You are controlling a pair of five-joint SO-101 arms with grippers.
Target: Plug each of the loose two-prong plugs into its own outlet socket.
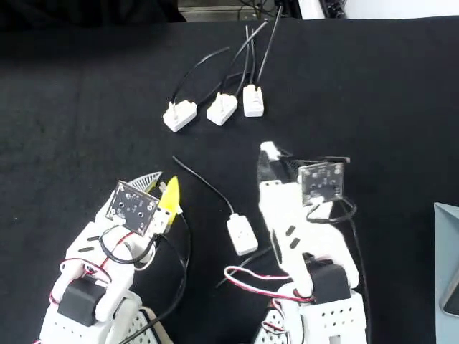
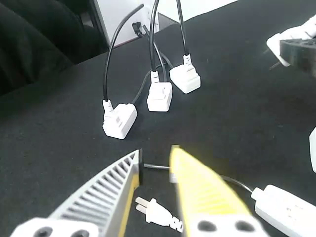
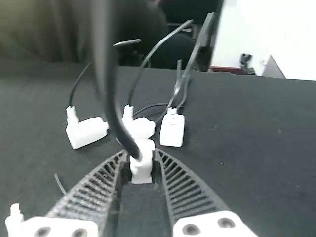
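Black surface, two arms, white plugs and sockets.
High view: three corded white blocks lie toward the far edge, and an outlet socket sits between the arms nearer the front edge. Left wrist view: the left end effector stands apart above a loose two-prong plug. Right wrist view: the right end effector is clamped on a white corded plug. The plugs look light, hard and slick, best gripped on the body's flat sides, not the prongs or cord.
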